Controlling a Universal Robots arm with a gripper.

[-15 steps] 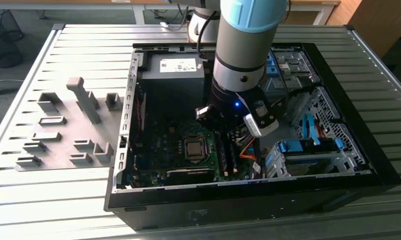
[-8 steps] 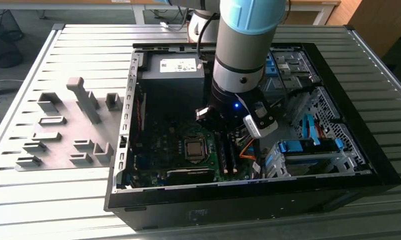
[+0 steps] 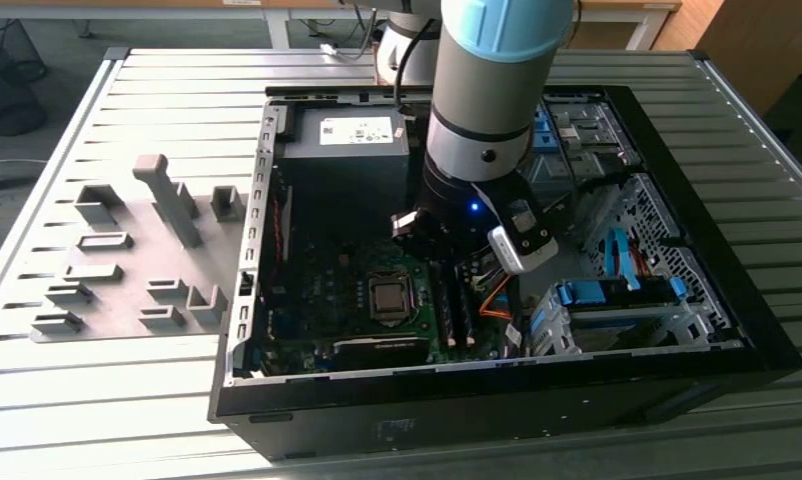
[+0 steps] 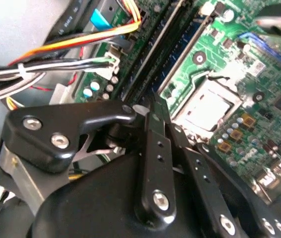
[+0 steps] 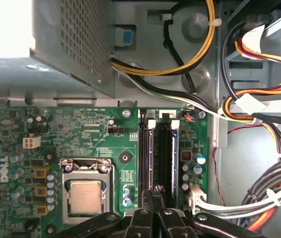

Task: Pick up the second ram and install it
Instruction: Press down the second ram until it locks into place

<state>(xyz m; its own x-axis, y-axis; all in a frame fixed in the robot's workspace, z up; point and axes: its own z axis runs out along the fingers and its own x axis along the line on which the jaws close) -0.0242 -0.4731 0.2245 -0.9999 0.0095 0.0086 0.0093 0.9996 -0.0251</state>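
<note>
An open black metal computer case point(image 3: 721, 345) lies on the slatted grey metal counter point(image 3: 174, 90); grey plastic holder blocks point(image 3: 174, 200) stand at the exterior view's left.

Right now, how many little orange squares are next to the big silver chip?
3. The orange squares sit in a row on the green board beside the silver chip: one end, the middle, the other end. More may be hidden elsewhere.

slatted metal table point(image 3: 134, 400), grey floor point(image 3: 28, 160)

Second ram point(image 5: 151, 158) upright in motherboard slot (thin, long, dark-edged), beside another.
</note>
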